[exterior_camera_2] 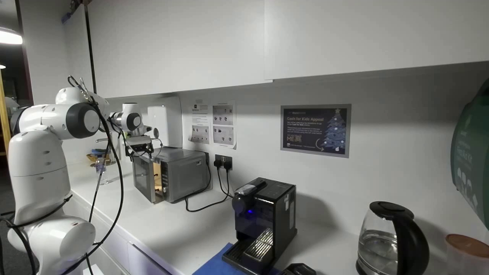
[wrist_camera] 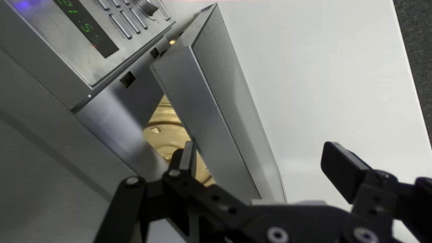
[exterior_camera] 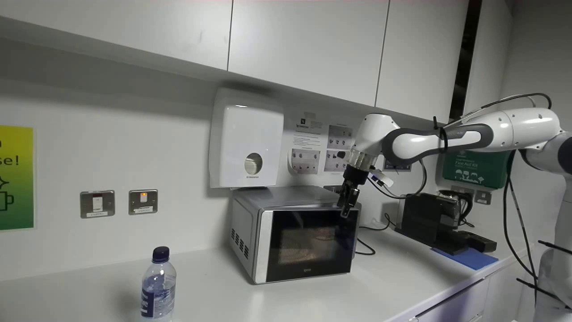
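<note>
Gripper [wrist_camera: 260,148] hangs by the upper part of the free edge of the door [wrist_camera: 216,125] of the microwave [exterior_camera_2: 189,172], its fingers [wrist_camera: 341,165] spread wide. In the wrist view one finger is by the gap between door and body, the other out past the door's front, above the counter [wrist_camera: 320,84]; whether the finger by the gap touches the door cannot be told. The door is ajar, with yellow light inside. Beside the gap, the panel [wrist_camera: 74,54] carries a knob [wrist_camera: 146,6], long buttons [wrist_camera: 120,26] and a display [wrist_camera: 86,27] with green digits. The microwave stands on the counter, just below the dispenser [exterior_camera: 254,129] on the wall [exterior_camera: 89,134]. In an exterior view a bottle [exterior_camera: 158,286] with a blue cap stands upright, well apart from the microwave. On the microwave's other side, the coffee machine [exterior_camera_2: 284,210] sits partly on a blue mat [exterior_camera_2: 214,259], near a kettle [exterior_camera_2: 376,248] holding clear liquid. Two plugs [exterior_camera_2: 227,165] are in a wall socket, a dark poster [exterior_camera_2: 315,130] hangs farther along, and cupboards [exterior_camera: 308,40] run above.
</note>
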Action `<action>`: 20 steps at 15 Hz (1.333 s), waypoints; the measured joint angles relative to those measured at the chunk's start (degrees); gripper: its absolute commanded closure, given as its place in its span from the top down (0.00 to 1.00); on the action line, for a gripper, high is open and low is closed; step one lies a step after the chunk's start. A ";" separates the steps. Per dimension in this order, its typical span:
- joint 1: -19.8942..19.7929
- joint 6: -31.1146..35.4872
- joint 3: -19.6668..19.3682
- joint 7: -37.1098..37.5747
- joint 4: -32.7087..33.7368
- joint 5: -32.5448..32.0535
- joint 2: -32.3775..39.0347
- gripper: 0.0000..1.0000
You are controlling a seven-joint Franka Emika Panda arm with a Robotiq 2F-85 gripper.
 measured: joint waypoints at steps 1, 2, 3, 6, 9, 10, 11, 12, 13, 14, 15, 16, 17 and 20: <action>0.13 0.63 0.07 0.46 0.00 0.46 0.12 1.00; 0.25 1.25 0.14 0.86 0.00 0.82 0.25 1.00; 0.36 1.80 0.23 1.24 0.00 1.08 0.39 1.00; 0.42 2.72 0.47 1.73 0.00 1.37 0.65 1.00; 0.39 2.78 0.46 1.73 0.00 1.37 0.65 1.00; 0.35 2.80 0.46 1.73 0.00 1.34 0.65 1.00; 0.33 2.80 0.45 1.73 0.01 1.27 0.65 1.00; 0.30 2.80 0.42 1.66 0.01 1.17 0.65 1.00; 0.29 2.80 0.39 1.58 0.01 1.06 0.65 1.00; 0.25 2.80 0.33 1.36 0.01 0.92 0.65 1.00; 0.21 2.80 0.25 0.98 0.01 0.89 0.65 1.00; 0.11 2.80 0.18 0.36 0.01 0.89 0.65 1.00; -0.02 2.80 0.12 -0.40 0.01 0.89 0.65 1.00; -0.44 2.81 -0.28 -3.55 0.04 0.89 0.65 1.00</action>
